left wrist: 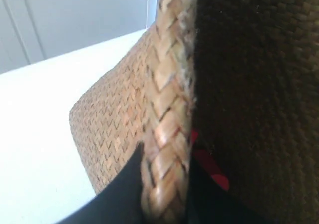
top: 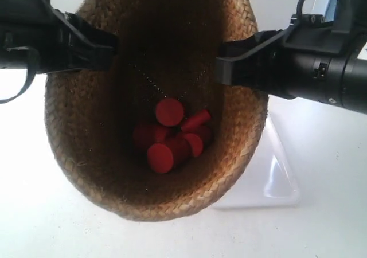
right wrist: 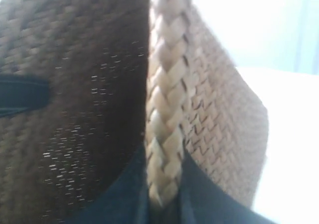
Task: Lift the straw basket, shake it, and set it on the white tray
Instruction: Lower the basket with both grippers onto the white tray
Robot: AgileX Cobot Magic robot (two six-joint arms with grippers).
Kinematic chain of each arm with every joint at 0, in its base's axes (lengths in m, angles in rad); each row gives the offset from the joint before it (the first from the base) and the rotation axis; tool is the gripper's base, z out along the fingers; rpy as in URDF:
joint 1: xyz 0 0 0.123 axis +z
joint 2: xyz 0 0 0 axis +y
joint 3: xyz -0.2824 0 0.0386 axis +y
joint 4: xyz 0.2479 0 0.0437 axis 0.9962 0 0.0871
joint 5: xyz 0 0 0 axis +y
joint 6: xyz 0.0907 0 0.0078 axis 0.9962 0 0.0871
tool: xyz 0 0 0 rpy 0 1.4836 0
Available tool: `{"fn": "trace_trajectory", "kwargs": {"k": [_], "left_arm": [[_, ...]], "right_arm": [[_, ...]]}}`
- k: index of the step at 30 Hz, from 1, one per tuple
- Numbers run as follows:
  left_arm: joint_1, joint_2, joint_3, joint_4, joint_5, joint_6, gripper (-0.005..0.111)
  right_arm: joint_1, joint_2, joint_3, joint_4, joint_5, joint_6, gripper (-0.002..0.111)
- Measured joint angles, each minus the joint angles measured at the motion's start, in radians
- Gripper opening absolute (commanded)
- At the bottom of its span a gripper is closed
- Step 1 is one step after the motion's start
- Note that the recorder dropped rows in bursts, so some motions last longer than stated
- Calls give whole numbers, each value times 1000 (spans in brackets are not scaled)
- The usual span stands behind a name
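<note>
The straw basket (top: 103,172) hangs in the air, tipped so its dark inside faces the exterior camera. Several red cylinders (top: 170,135) lie in its bottom. The arm at the exterior view's left has its gripper (top: 109,46) pinching the rim on one side; the arm at the exterior view's right has its gripper (top: 226,66) pinching the opposite side. My left gripper (left wrist: 167,184) is shut on the braided rim (left wrist: 167,104). My right gripper (right wrist: 163,184) is shut on the braided rim (right wrist: 167,84) too. The white tray (top: 278,175) lies on the table behind and below the basket, mostly hidden.
A white tabletop (top: 321,229) spreads under everything. A pale wall (left wrist: 84,15) stands behind the table. In the right wrist view the other gripper's black finger (right wrist: 22,94) shows across the basket's inside.
</note>
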Motion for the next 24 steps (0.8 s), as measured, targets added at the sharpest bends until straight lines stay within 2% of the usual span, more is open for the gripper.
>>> {"fn": "trace_trajectory", "kwargs": {"k": [5, 13, 24], "left_arm": [[57, 125, -137, -4, 167, -22, 0], [70, 315, -373, 26, 471, -142, 0], [70, 437, -590, 0, 556, -208, 0]], "right_arm": [[-163, 55, -56, -25, 169, 4, 0], [-319, 131, -238, -87, 562, 13, 0], [-432, 184, -409, -226, 720, 100, 0]]}}
